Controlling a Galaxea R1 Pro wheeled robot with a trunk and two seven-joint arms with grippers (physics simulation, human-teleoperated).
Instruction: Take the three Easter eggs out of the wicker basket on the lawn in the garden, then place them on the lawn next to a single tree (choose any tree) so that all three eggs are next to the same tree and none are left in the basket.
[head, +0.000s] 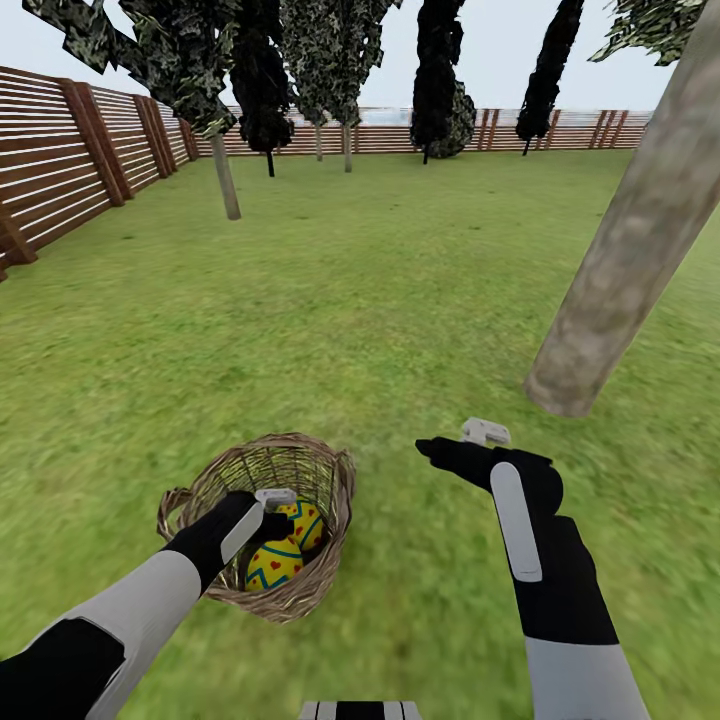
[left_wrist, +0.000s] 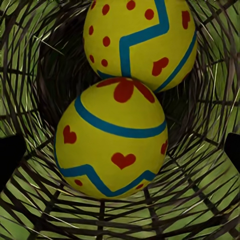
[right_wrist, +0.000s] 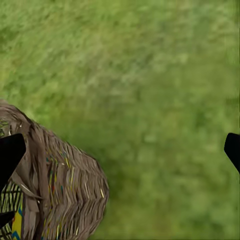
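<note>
The wicker basket (head: 330, 480) sits on the lawn (head: 400, 280) at the near left, and its outer wall (right_wrist: 55, 185) also shows in the right wrist view. Two yellow Easter eggs with blue zigzags and red marks lie in it, one nearer (head: 272, 567) (left_wrist: 112, 145) and one behind (head: 306, 524) (left_wrist: 140, 40). My left gripper (head: 275, 520) (left_wrist: 120, 150) is down inside the basket, open, with its fingertips (left_wrist: 10, 155) wide on either side of the nearer egg. My right gripper (head: 440, 450) (right_wrist: 120, 152) hovers open over grass, right of the basket. The thick tree (head: 630, 250) rises at the right.
A brown slat fence (head: 60, 170) runs along the left and the far side. A thin-trunked tree (head: 228, 180) stands at mid left, and dark narrow trees (head: 440, 80) line the back. Open grass lies between the basket and the thick trunk.
</note>
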